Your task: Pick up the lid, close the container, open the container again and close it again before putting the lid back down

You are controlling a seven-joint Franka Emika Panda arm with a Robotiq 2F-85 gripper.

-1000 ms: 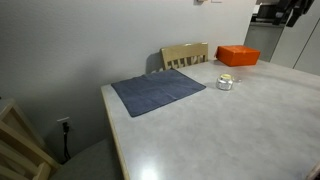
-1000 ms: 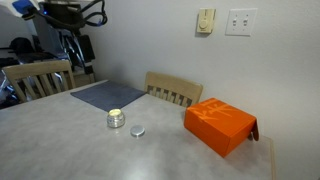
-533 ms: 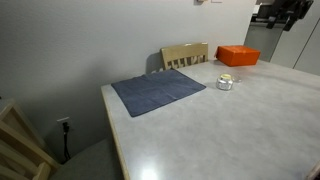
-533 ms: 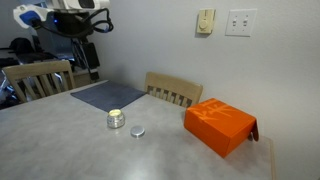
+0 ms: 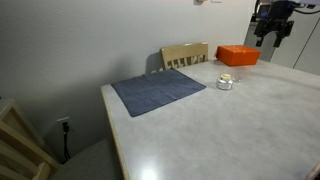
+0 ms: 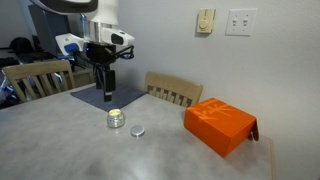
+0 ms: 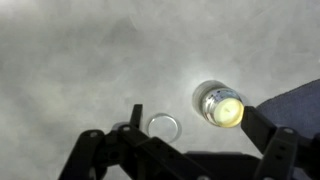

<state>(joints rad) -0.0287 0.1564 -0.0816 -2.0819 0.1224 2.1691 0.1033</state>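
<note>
The container (image 6: 116,119) is a small squat jar, open, on the grey table; it also shows in an exterior view (image 5: 225,82) and in the wrist view (image 7: 220,105). The lid (image 6: 137,131) is a small flat disc that lies on the table just beside the jar, apart from it; the wrist view shows it too (image 7: 163,126). My gripper (image 6: 105,88) hangs high above the table, behind and above the jar, open and empty. In the wrist view my gripper (image 7: 195,118) has its dark fingers (image 7: 262,128) spread wide, with the jar and lid far below between them.
An orange box (image 6: 220,125) sits near the table's edge, also seen in an exterior view (image 5: 238,55). A blue-grey mat (image 5: 158,90) lies on the table. Wooden chairs (image 6: 174,90) stand at the table's sides, with a wall behind.
The arm has come down lower over the table and now hangs above the jar and lid. Jar, lid and box have not moved.
</note>
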